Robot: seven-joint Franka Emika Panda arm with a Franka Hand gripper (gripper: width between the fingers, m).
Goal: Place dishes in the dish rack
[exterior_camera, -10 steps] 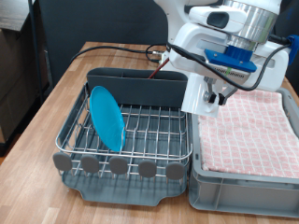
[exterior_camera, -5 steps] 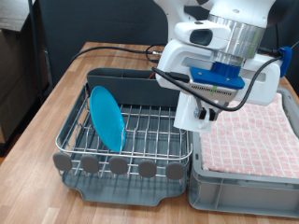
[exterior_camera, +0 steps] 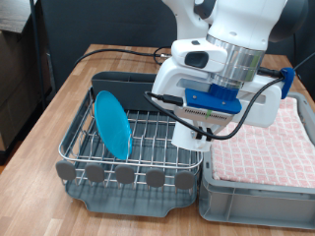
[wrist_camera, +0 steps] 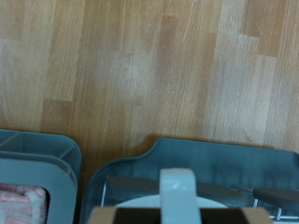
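Observation:
My gripper (exterior_camera: 200, 131) hangs over the side of the dish rack (exterior_camera: 74, 140) towards the exterior view's right, shut on the white handled mug (exterior_camera: 186, 135), which it holds just above the wires. In the wrist view the mug (wrist_camera: 175, 191) fills the lower middle, above the rack's dark grey tray edge (wrist_camera: 187, 154); my fingers do not show clearly there. The light-blue plate (exterior_camera: 111, 122) stands on edge in the rack on the side towards the exterior view's left. The dark-brown wooden spoon is out of view.
A grey crate (exterior_camera: 256, 208) lined with red-and-white checked cloth (exterior_camera: 266, 138) sits against the rack on the exterior view's right; its corner shows in the wrist view (wrist_camera: 37, 173). The tall grey back compartment (exterior_camera: 138, 90), round knobs (exterior_camera: 125, 175) and a black cable (exterior_camera: 118, 51) border the rack.
My arm has moved towards the exterior view's left and down, carrying the mug from over the crate's edge to over the rack. The plate has not moved.

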